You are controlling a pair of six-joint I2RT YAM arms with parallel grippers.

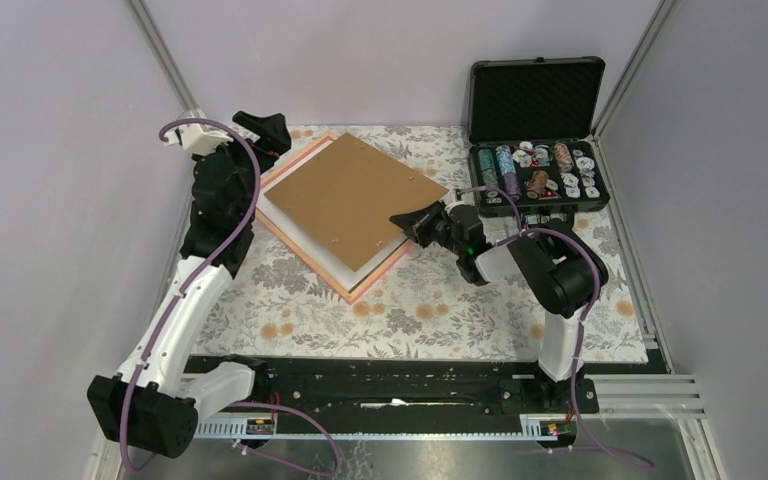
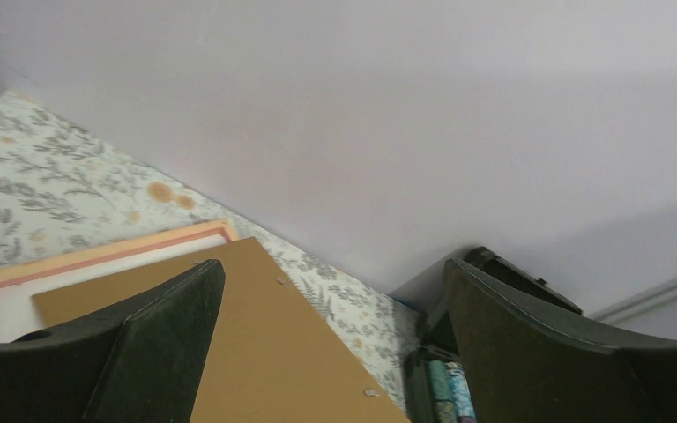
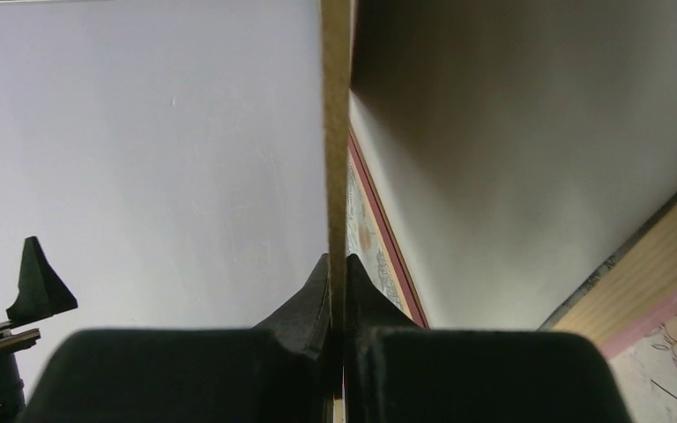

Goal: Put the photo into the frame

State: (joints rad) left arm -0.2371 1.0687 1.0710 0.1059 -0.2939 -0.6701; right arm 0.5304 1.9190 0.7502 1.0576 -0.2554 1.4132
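Right hand (image 1: pixel 407 221) clamped on backing board (image 1: pixel 355 190), photo (image 1: pixel 310 230) lying beneath that board

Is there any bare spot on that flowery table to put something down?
Yes: the wide floral strip between the frame and the black base rail. Crowded on the right, where the right tool grips the board beside the open case.

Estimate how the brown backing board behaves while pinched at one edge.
The backing board is probably stiff: in the right wrist view its edge runs straight out of the right gripper. Thin, so likely light. One-edge pinch may let it pivot.
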